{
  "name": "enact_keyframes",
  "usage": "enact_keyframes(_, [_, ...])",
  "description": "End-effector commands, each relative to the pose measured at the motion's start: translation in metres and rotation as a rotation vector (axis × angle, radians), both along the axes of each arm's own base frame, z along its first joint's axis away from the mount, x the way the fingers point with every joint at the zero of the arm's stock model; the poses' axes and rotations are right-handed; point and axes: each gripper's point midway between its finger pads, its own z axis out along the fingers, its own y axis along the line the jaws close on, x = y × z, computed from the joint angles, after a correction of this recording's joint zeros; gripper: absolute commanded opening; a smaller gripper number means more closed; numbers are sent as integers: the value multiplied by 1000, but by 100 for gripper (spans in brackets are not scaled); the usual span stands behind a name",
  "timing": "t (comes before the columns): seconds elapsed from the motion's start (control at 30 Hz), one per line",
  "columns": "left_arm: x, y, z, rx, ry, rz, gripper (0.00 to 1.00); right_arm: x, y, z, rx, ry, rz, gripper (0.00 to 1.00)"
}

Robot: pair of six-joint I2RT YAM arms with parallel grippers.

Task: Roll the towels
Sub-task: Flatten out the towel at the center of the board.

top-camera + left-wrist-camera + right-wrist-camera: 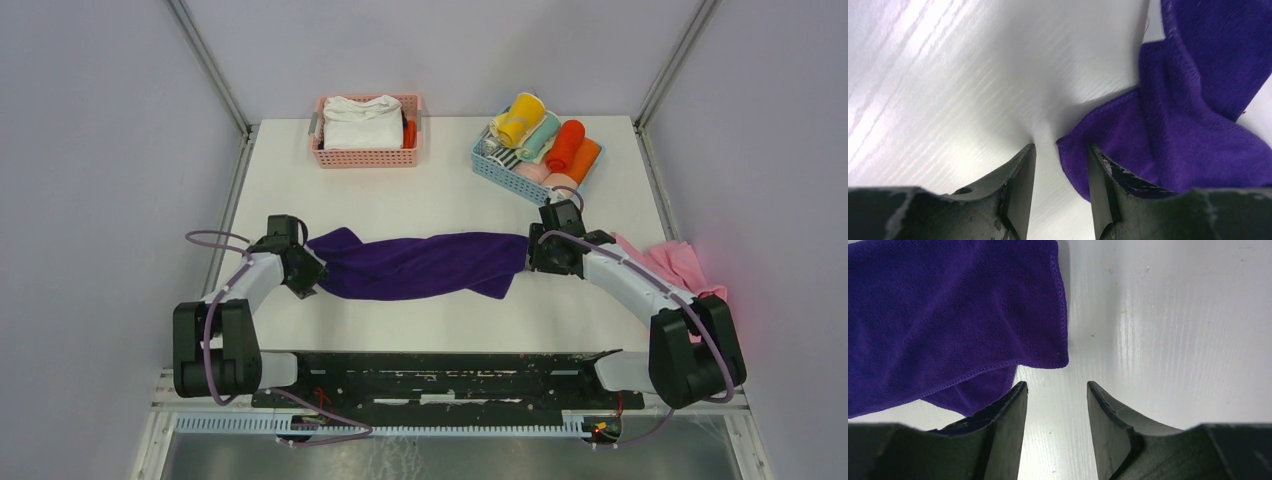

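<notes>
The dark purple towel (420,265) lies bunched in a long band across the middle of the table, between my two grippers. My left gripper (310,278) is at its left end and open. In the left wrist view, a corner of the purple towel (1188,125) reaches into the gap of the left gripper (1061,148), beside the right finger. My right gripper (533,255) is at the towel's right end, also open. In the right wrist view, only bare table shows between the fingers of the right gripper (1056,385), and the purple towel's (948,315) corner lies just beyond the left fingertip. A yellow rolled towel (520,118) sits in the blue basket.
A blue basket (497,168) at the back right holds several coloured rolls. At the back, left of centre, is a pink basket (366,157) with folded white cloths. A pale pink cloth (680,265) lies crumpled at the table's right edge, beside my right arm.
</notes>
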Motion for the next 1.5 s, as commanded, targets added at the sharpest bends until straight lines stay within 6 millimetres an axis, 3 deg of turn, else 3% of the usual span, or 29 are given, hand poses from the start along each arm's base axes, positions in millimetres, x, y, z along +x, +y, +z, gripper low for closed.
enact_keyframes(0.0, [14,5,1,31,-18,-33,47,10,2,12,24,-69,11,55])
enact_keyframes(0.3, [19,5,3,31,-39,-46,16,17,-3,1,48,-58,-35,55])
enact_keyframes(0.53, [16,10,20,63,-77,-36,3,26,-2,-9,55,-22,-53,51])
enact_keyframes(0.83, [18,16,47,108,-107,-79,3,32,1,-22,43,24,-46,47])
enact_keyframes(1.0, [21,19,56,132,-125,-90,3,23,-9,-35,-25,93,-47,46])
enact_keyframes(1.23, [23,18,59,132,-136,-106,3,10,-11,-55,-50,190,-45,45])
enact_keyframes(1.47, [24,15,61,118,-157,-120,3,13,-9,-64,-62,236,-34,33])
